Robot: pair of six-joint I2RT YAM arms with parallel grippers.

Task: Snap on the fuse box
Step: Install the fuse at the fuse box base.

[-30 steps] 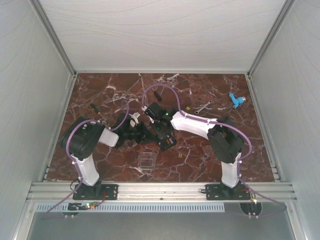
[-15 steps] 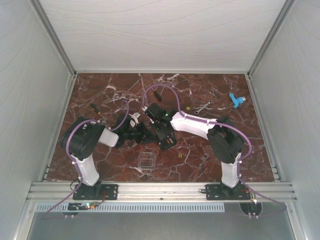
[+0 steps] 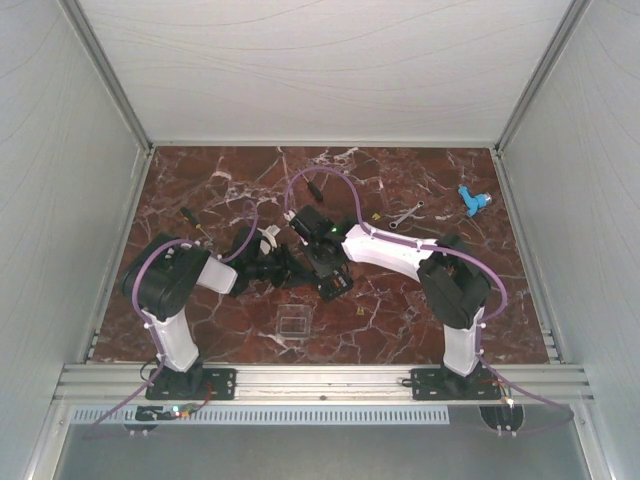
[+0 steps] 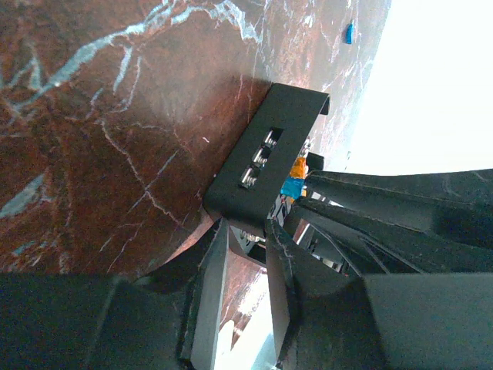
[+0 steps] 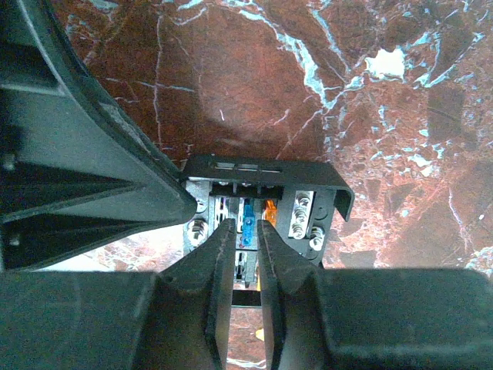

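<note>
left fingers (image 4: 206,302) still pinching fuse box (image 4: 258,158), right fingers (image 5: 202,302) now slightly wider apart

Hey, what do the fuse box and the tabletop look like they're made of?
The fuse box looks like matte black moulded plastic: thin, dull, even walls; its screws gleam like metal. The tabletop looks like glossy red-brown marble with white veins, possibly a printed laminate.

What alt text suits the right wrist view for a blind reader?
The right tool, fingers narrowly parted, reaches into a small square black plastic fuse box, either side of a small blue insert. The left tool grips the box's left edge, over a red-brown marble table.
</note>
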